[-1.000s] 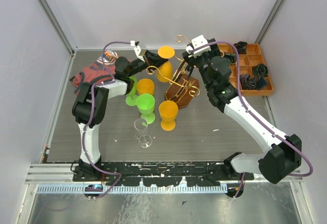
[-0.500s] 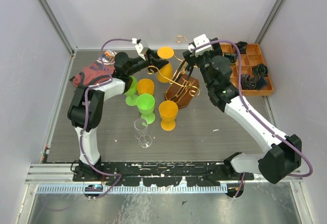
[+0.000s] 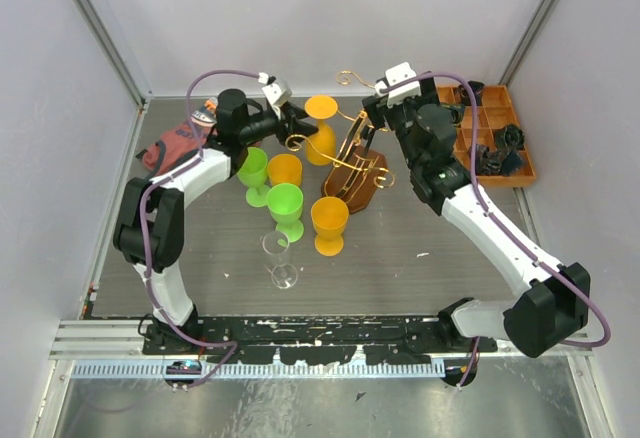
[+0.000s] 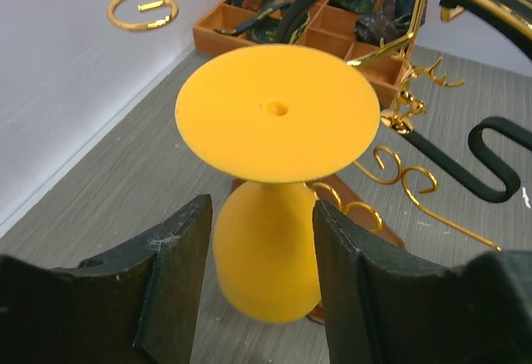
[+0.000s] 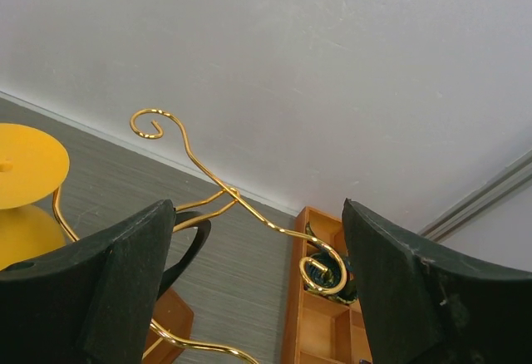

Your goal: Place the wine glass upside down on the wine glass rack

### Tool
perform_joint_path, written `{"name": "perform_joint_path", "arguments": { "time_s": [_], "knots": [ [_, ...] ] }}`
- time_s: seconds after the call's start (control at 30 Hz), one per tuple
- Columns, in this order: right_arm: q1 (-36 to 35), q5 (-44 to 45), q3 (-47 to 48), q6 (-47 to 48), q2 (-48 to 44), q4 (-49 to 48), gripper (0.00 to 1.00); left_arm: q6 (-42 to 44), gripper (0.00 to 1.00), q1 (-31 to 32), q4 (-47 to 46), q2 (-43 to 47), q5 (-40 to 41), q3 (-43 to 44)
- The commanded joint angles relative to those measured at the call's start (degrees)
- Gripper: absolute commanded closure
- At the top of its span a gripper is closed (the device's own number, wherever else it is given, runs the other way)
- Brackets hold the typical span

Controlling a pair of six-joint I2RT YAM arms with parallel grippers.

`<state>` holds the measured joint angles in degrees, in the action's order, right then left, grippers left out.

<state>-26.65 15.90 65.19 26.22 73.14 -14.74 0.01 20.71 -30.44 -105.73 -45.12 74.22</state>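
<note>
Grey wood-grain table (image 3: 420, 248), white walls. Left gripper (image 4: 262, 223) open, fingers flanking the bowl of the orange wine glass (image 4: 274, 115), which is inverted, foot up, at the wine glass rack (image 3: 355, 173); contact unclear. Right gripper (image 5: 258, 231) wide open either side of a gold scroll arm (image 5: 216, 185), holding nothing. All three views show the rack's wooden base.

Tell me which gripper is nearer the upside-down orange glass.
Left gripper: its fingers sit right at the orange glass. The right gripper is across the rack, apart.
</note>
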Motion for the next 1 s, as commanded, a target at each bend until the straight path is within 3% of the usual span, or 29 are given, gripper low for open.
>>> {"name": "perform_joint_path", "arguments": {
  "time_s": [0.0, 0.27, 0.53, 0.67, 0.97],
  "knots": [
    [0.7, -1.3, 2.4, -1.8, -0.2, -1.5, 0.13, 4.1, 0.42, -1.0, 6.0, 2.5, 0.7, -1.1],
    [1.1, -0.7, 6.2, -5.0, 0.3, 3.6, 0.06, 6.7, 0.40, -4.5, 13.0, 8.1, 3.8, -2.0],
    [1.2, -1.4, 14.8, -11.0, 2.4, 16.7, 0.04, 9.1, 0.32, -5.4, 26.9, 13.6, 18.5, 1.8],
    [1.3, -2.8, 14.4, -19.7, -1.0, 24.3, 0.04, 7.8, 0.25, -5.6, 35.8, 13.9, 27.6, 8.0],
    [-0.3, -12.3, 20.0, -27.4, -0.3, 36.2, 0.07, 0.9, 0.15, -6.2, 50.7, 7.2, 35.2, 28.5]
  ]
}}
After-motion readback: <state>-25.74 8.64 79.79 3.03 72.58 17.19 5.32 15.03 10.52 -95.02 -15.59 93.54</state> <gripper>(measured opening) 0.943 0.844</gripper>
